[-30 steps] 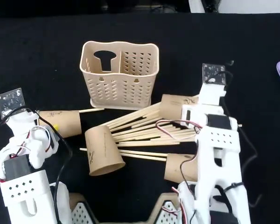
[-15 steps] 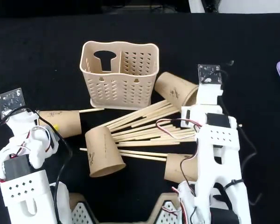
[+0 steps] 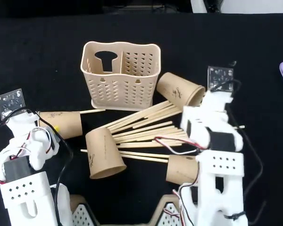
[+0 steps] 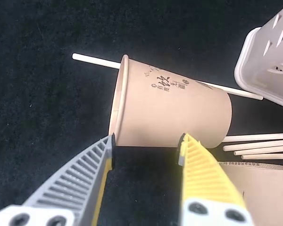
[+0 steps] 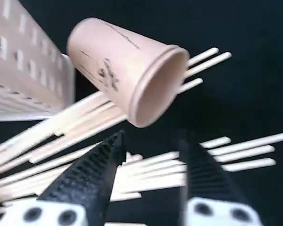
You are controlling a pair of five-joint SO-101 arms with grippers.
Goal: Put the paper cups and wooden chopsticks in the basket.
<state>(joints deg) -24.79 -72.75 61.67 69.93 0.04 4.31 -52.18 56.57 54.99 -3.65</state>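
Likely light and easily crushed, paper cup [image 4: 172,113] lies sideways before left end effector [image 4: 147,141], jaws spread; grip mid-wall gently.

Four tipped paper cups [image 3: 104,151] and scattered chopsticks [image 3: 141,132] lie before the basket [image 3: 122,92].

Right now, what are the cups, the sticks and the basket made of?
The paper cups look like matte brown paper: thin walls, a rolled rim and printed marks. The chopsticks seem to be bare pale wood, thin, straight and not shiny. The basket is probably moulded plastic, cream and smooth, with neat rows of slots.
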